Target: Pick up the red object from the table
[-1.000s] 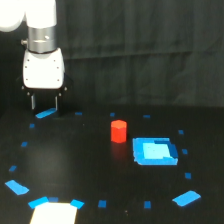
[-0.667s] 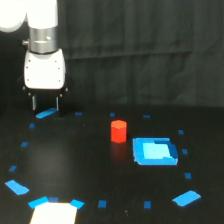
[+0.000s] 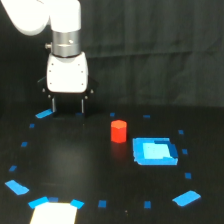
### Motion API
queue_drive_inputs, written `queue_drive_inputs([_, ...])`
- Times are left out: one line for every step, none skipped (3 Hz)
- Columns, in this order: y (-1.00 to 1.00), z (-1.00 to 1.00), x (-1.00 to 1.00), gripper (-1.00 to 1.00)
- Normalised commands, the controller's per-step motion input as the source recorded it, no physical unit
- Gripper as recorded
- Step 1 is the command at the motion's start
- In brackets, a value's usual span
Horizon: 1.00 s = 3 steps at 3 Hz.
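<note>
The red object point(image 3: 118, 131) is a small red-orange stubby block standing upright on the black table point(image 3: 75, 160), near the middle of the exterior view. My gripper point(image 3: 68, 107) hangs from the white arm to the exterior view's left of the block and farther back, well apart from it. Its two dark fingers point down with a clear gap between them and hold nothing. The fingertips are close to the table surface.
A flat blue square point(image 3: 155, 151) lies just to the exterior view's right of the red block. Small blue tape marks ring the table. Larger blue patches point(image 3: 16, 187) and a white sheet point(image 3: 54, 213) lie at the front left. A dark curtain backs the scene.
The arm and gripper have shifted to the exterior view's right, toward the red block. The block and blue square have not moved.
</note>
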Motion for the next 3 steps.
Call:
queue_drive_inputs([-0.61,-0.28,1.00,1.00])
queue_drive_inputs([-1.00,-0.84,1.00,1.00])
queue_drive_inputs([-1.00,-1.00,0.87,1.00])
